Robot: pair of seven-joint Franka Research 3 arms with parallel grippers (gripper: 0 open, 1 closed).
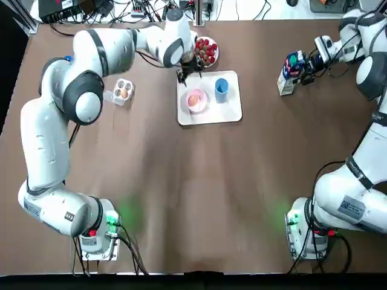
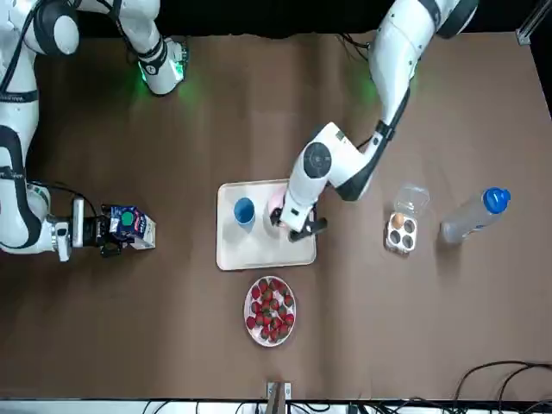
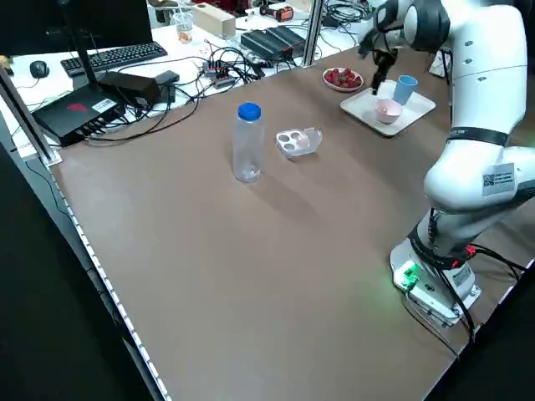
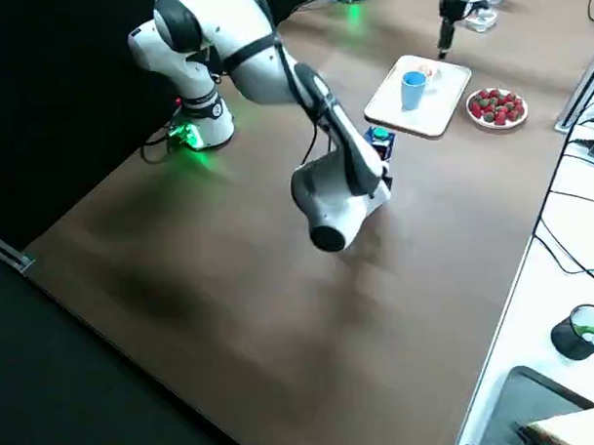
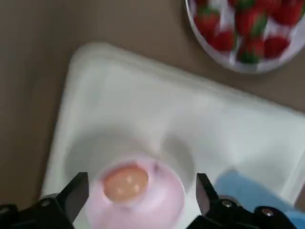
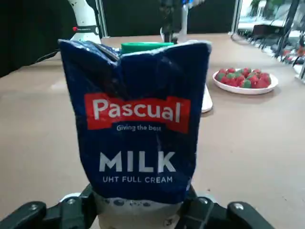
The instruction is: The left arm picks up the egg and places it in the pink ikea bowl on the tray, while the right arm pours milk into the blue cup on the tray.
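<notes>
Milk carton (image 6: 138, 124) front: "Pascual", "Giving the best", "MILK", "UHT FULL CREAM".

Robotics lab: bench setup, not a home or kitchen.
Left arm (image 1: 45, 151) at 7 o'clock & right arm (image 1: 357, 181) at 5 o'clock on brown worktop (image 1: 193, 199), green LEDs (image 1: 111, 220) at bases. Past 12 o'clock edge, a white worktop (image 3: 18, 82) w/ cable tangle (image 1: 139, 11), keyboard (image 3: 113, 56), mouse (image 3: 39, 68), black electronics box (image 3: 79, 113), alu frame post (image 3: 313, 33).
</notes>
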